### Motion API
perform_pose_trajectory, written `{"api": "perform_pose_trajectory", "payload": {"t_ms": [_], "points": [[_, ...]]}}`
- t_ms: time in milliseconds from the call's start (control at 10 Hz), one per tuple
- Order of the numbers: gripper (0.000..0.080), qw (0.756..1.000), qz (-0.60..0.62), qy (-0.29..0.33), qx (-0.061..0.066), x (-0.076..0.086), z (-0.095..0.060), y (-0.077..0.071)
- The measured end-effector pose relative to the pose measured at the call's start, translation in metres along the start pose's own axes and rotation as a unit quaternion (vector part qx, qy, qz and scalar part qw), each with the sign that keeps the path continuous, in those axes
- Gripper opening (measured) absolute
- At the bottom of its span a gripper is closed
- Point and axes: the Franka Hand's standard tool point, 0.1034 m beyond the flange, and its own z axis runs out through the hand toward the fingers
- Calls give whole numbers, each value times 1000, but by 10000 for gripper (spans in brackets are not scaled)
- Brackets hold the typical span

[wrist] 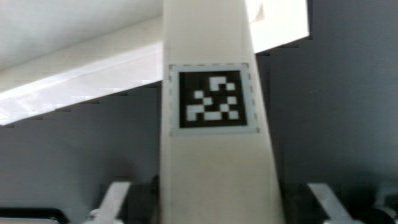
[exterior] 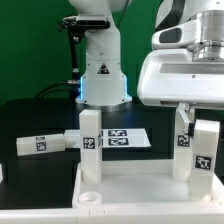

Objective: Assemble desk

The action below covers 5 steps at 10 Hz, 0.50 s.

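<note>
The marker board (exterior: 128, 140) lies flat on a black table (exterior: 40, 112), and the rest of the setting can be placed from it. The table's matte top spreads from the marker board toward the exterior view's left and runs on behind it, under a soft, even light that throws no hard shadows. Farther back than the marker board, a cold bluish glow (exterior: 84, 96) tints the surface. Behind that rises a green backdrop (exterior: 30, 40), up and toward the exterior view's left of the marker board and straight above it. In the wrist view the table (wrist: 63, 165) shows only as a blurred blue-grey ground.
</note>
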Motion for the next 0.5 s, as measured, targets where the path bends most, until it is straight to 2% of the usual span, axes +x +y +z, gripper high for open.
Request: {"api": "perform_pose_trajectory", "payload": {"t_ms": [300, 500], "points": [[287, 1000, -3, 0, 0, 0, 0, 0], [287, 1000, 19, 11, 7, -3, -2, 4]]}}
